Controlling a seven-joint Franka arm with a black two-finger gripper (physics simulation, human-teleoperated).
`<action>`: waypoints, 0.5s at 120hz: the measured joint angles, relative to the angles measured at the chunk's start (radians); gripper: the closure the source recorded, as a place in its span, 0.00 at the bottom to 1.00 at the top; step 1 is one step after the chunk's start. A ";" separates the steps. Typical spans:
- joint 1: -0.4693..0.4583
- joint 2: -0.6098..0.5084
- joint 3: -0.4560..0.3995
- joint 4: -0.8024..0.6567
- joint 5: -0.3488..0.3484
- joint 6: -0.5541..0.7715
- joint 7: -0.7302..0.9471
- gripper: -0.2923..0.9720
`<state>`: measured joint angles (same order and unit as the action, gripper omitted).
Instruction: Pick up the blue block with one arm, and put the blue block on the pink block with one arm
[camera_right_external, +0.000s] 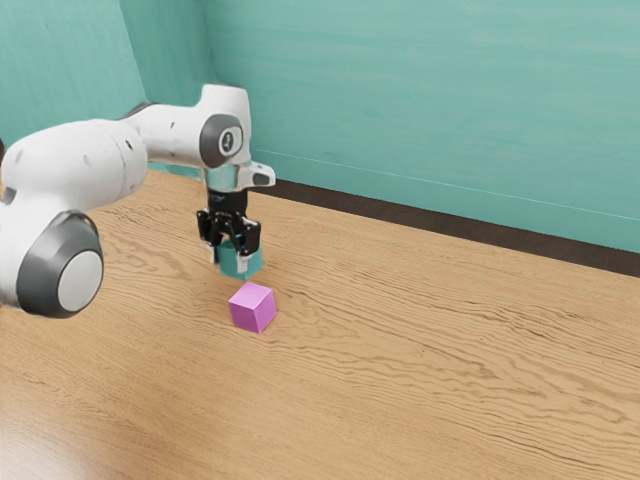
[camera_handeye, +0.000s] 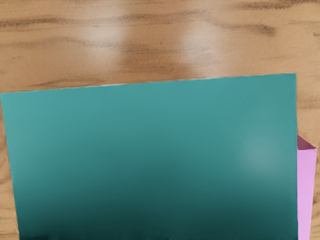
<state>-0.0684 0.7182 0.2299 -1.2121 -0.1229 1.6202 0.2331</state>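
My black gripper (camera_right_external: 236, 256) is shut on the teal-blue block (camera_right_external: 245, 264), which hangs just above the wooden table. The pink block (camera_right_external: 252, 307) rests on the table slightly below and to the exterior view's right of the held block, apart from it. In the wrist view the blue block (camera_handeye: 150, 160) sits large right under my hand, and a strip of the pink block (camera_handeye: 306, 190) shows past one of its edges.
The wooden table (camera_right_external: 430, 340) stretches wide to the exterior view's right and toward the front. A teal wall with a dark baseboard (camera_right_external: 450, 222) runs along the back.
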 joint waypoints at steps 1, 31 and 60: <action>0.000 0.002 -0.001 0.002 0.000 -0.001 -0.004 0.48; -0.003 0.015 -0.020 0.022 -0.006 -0.017 -0.101 0.48; 0.001 -0.028 -0.044 -0.069 -0.001 -0.010 -0.169 0.47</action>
<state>-0.0672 0.6901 0.1859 -1.2815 -0.1242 1.6102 0.0642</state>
